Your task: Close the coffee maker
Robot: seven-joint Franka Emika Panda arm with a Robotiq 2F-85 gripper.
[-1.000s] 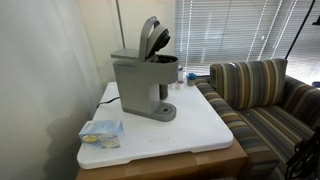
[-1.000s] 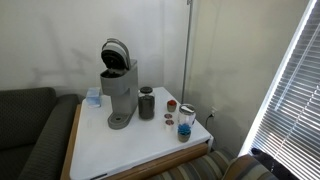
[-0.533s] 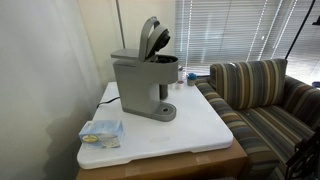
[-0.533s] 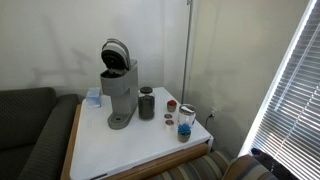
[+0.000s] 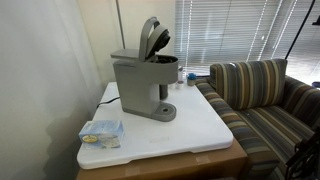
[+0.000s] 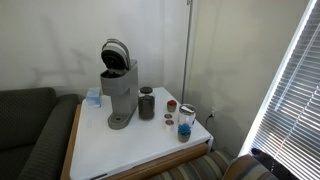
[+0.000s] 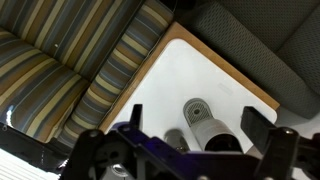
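The grey coffee maker [image 5: 140, 85] stands on the white tabletop [image 5: 190, 135] with its hinged lid [image 5: 150, 38] tipped up and open, showing the dark brew head. It shows the same way in both exterior views [image 6: 117, 90]. In the wrist view I look down on it from high above [image 7: 205, 130], with its round base toward the top of the picture. My gripper [image 7: 193, 120] is open and empty, its two dark fingers framing the machine from well above. The gripper does not show in either exterior view.
Beside the machine stand a dark canister [image 6: 147, 103], a small red-topped item [image 6: 171, 105] and a clear jar with a small blue-topped pot in front of it. A wrapped packet [image 5: 101, 132] lies near the table corner. A striped sofa [image 5: 260, 90] and a dark sofa [image 6: 25, 120] flank the table.
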